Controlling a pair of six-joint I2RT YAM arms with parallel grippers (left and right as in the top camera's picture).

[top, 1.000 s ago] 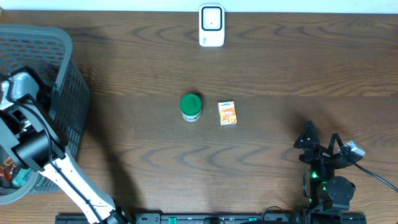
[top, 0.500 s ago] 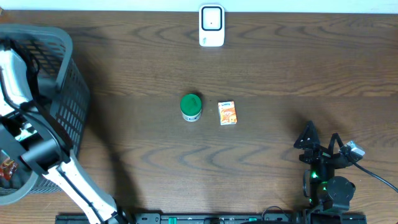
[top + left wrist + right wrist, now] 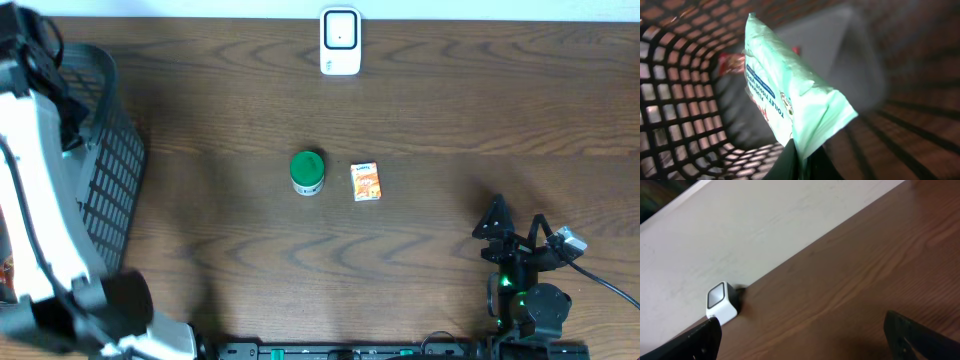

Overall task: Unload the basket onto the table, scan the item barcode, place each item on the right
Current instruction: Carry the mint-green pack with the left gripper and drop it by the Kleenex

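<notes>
Wipes packet [image 3: 790, 100], pale green with toilet-tissue lettering, is pinched at its lower corner by the closed left gripper [image 3: 802, 164], with the lattice walls of the grey basket [image 3: 110, 170] around it at the table's [image 3: 450, 120] left edge. The white scanner [image 3: 340, 42] sits mid far edge. A green-lidded jar [image 3: 307, 172] and a small orange carton [image 3: 366, 182] stand side by side mid-table. Near the near right corner, the right gripper [image 3: 516, 225] is spread wide and empty.

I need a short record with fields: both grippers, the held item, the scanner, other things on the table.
left gripper: shut on green packet
green packet: held up, grey basket around it
right gripper: open, empty, right front of table
scanner: white, far table edge, centre
other items: green-lidded jar, orange box, apart, mid-table
</notes>
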